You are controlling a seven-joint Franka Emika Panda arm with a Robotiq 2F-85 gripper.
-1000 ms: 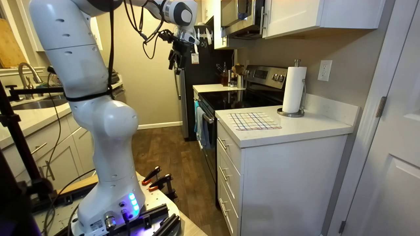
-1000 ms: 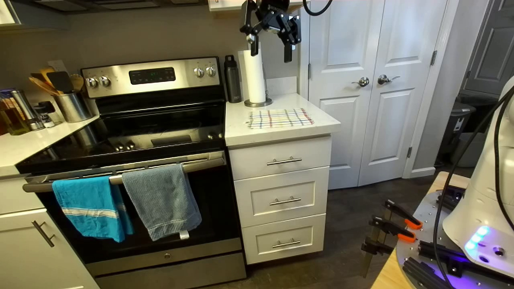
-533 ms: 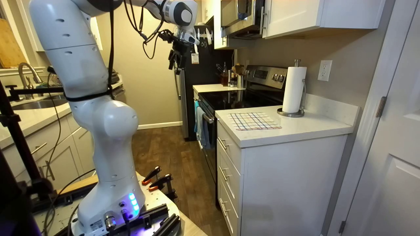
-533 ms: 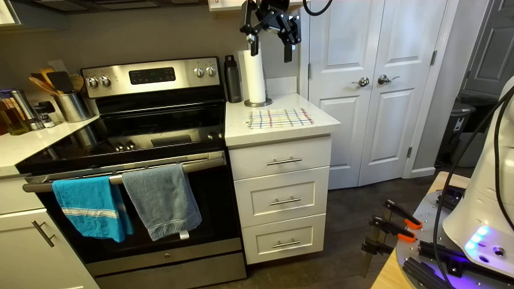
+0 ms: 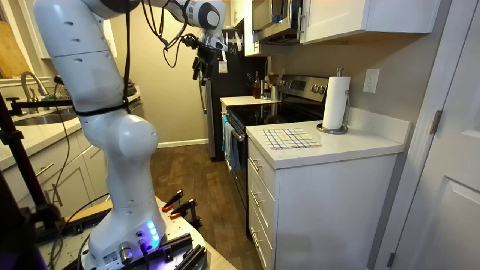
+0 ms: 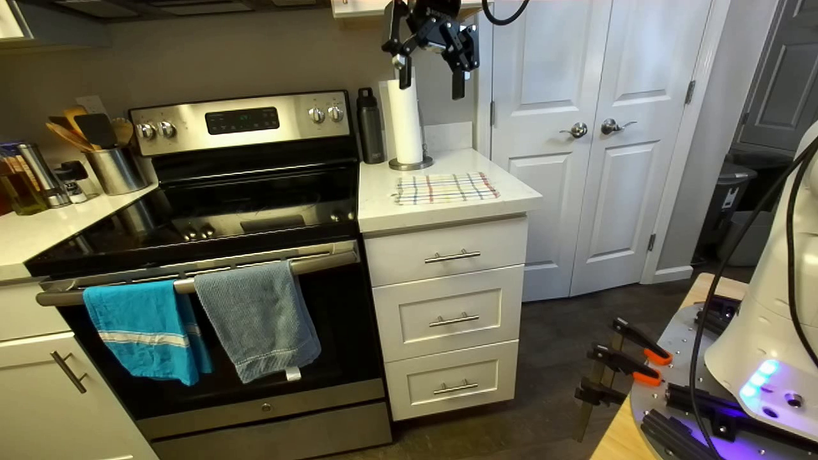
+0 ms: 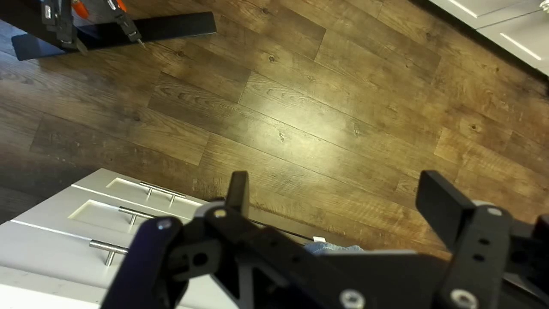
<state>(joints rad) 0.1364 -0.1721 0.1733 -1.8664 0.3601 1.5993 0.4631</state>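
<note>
My black gripper [image 5: 201,77] hangs high in the air, its two fingers wide apart with nothing between them. It also shows at the top of an exterior view [image 6: 431,88] and in the wrist view [image 7: 334,184], where wood floor lies below the fingers. It touches nothing. A checkered cloth [image 5: 290,138] lies flat on the white counter [image 5: 337,150]. A paper towel roll [image 5: 336,103] stands upright on its holder behind the cloth. A grey-blue towel [image 6: 259,319] and a turquoise towel [image 6: 137,329] hang from the oven handle. The grey-blue towel's edge shows in the wrist view [image 7: 332,247].
The black stove [image 6: 255,198] adjoins the counter, with a dark bottle [image 6: 370,128] and a utensil holder [image 6: 116,170] on either side. White drawers [image 6: 450,319] are shut. Upper cabinets [image 5: 333,18] overhang the counter. Orange-tipped clamps [image 6: 623,361] stick out from the robot's base table.
</note>
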